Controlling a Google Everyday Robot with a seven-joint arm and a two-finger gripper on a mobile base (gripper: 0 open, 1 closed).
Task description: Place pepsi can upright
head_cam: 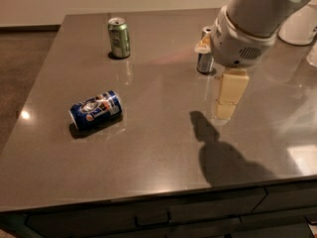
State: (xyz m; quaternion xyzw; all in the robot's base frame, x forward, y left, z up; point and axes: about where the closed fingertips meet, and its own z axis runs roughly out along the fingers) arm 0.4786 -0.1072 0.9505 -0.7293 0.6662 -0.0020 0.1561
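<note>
Your pepsi can [95,109] lies on its side near the left edge of the desk [148,157], logo patch facing up, lettering unreadable. Your gripper [224,114] hangs above the right half, well apart from it; it is released, not clenched.

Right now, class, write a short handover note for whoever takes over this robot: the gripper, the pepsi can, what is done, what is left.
The gripper hangs over the table, right of centre, well apart from the pepsi can.
The pepsi can lies on its side, front left.
Done: nothing yet; the can is not grasped.
Left: reach it, grasp it, stand it upright.
</note>
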